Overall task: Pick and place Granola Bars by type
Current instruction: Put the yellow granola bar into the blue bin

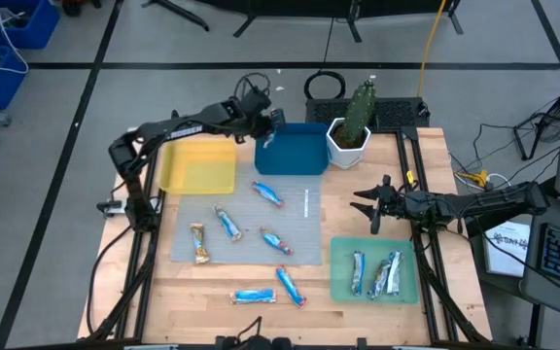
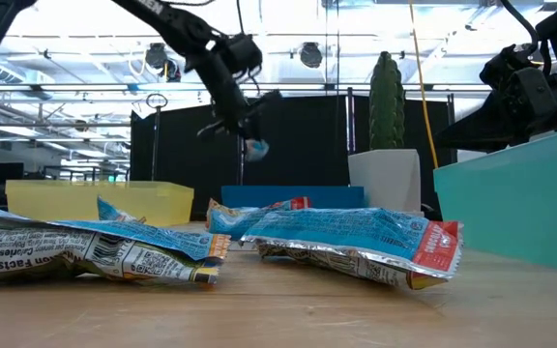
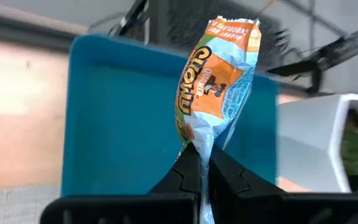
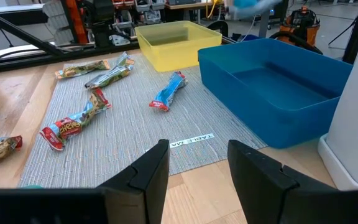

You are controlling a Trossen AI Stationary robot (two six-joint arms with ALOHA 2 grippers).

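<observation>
Pinching one granola bar [image 3: 219,74] by its wrapper end in left gripper [image 3: 202,165] above blue tray [image 1: 292,154] at bench [image 1: 261,321] far side, leaving right gripper [image 1: 374,211] hovering with fingers parted and empty at right, other bars [image 1: 269,192] lying on grey mat [image 1: 304,243].

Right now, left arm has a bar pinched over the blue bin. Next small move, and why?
Probably open the left gripper. It is shut on one granola bar, hanging above the empty blue bin, so the bar should drop inside. The right gripper waits open beside the green tray.
</observation>
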